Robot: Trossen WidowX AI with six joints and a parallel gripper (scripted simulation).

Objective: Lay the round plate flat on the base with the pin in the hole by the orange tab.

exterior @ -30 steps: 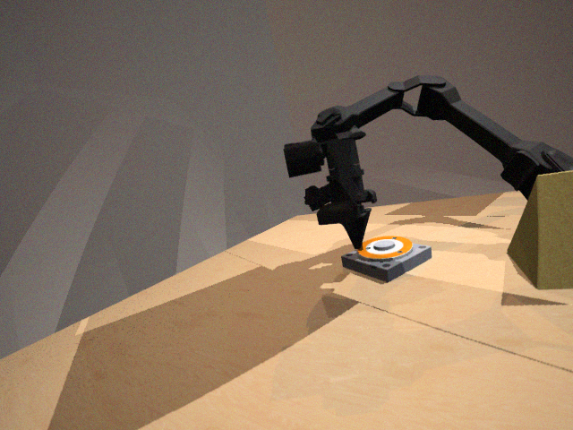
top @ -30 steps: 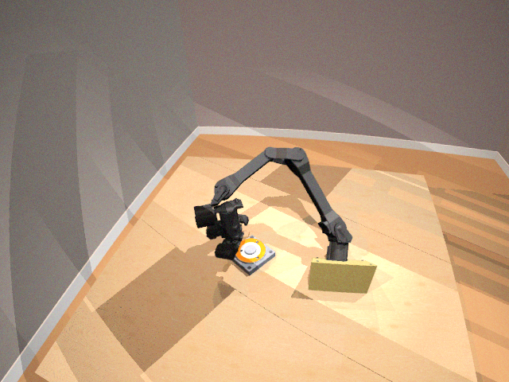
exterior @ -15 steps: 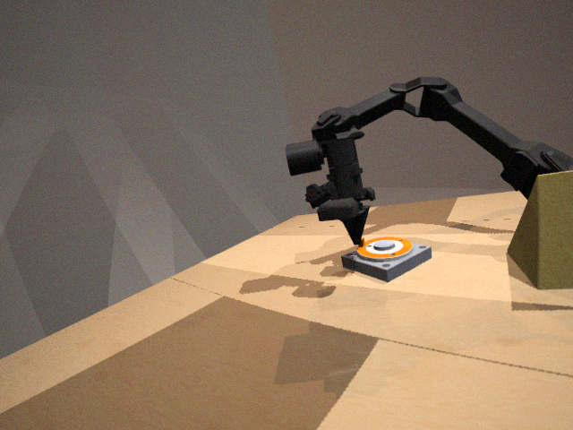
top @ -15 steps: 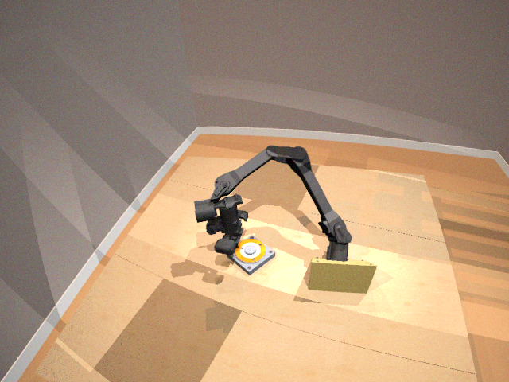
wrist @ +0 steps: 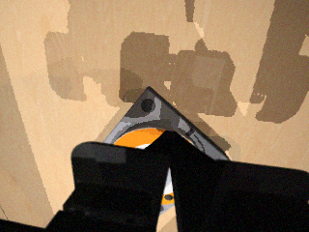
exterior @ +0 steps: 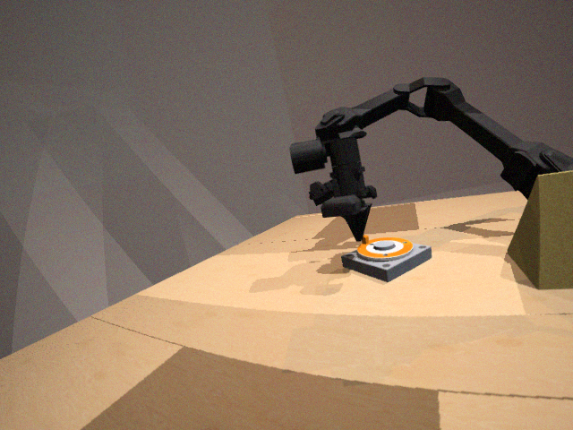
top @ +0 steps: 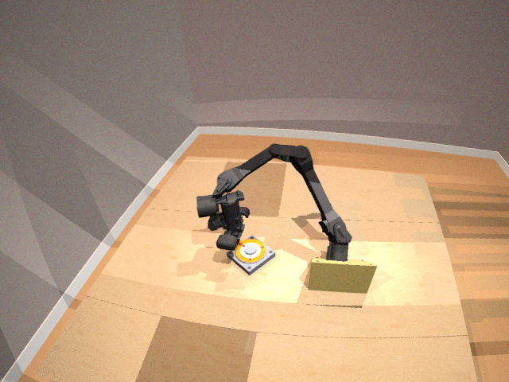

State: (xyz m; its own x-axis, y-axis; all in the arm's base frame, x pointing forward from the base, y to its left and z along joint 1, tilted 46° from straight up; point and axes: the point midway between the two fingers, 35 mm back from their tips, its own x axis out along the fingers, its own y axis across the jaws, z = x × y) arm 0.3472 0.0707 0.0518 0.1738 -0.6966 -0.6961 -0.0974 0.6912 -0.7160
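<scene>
The round plate (top: 262,252) (exterior: 363,250) (wrist: 137,136), orange with a white middle, sits around the grey post (top: 250,249) (exterior: 384,245) on the square grey base (top: 268,255) (exterior: 402,268) (wrist: 159,113). Its small orange tab (top: 240,243) (exterior: 365,239) stands up at the rim beside the fingertips. My gripper (top: 237,243) (exterior: 358,239) (wrist: 169,135) is shut and empty, pointing down at the tab's side; whether it touches the tab I cannot tell. The pin and the hole by the tab are not visible. A slight tilt of the plate cannot be judged.
An olive-yellow block (top: 342,277) (exterior: 552,231) stands in front of the arm's foot, to the right of the base. The arm arches from there over to the base. Dark holes mark the base's corners. Shadows of the arm fall across the wooden surface.
</scene>
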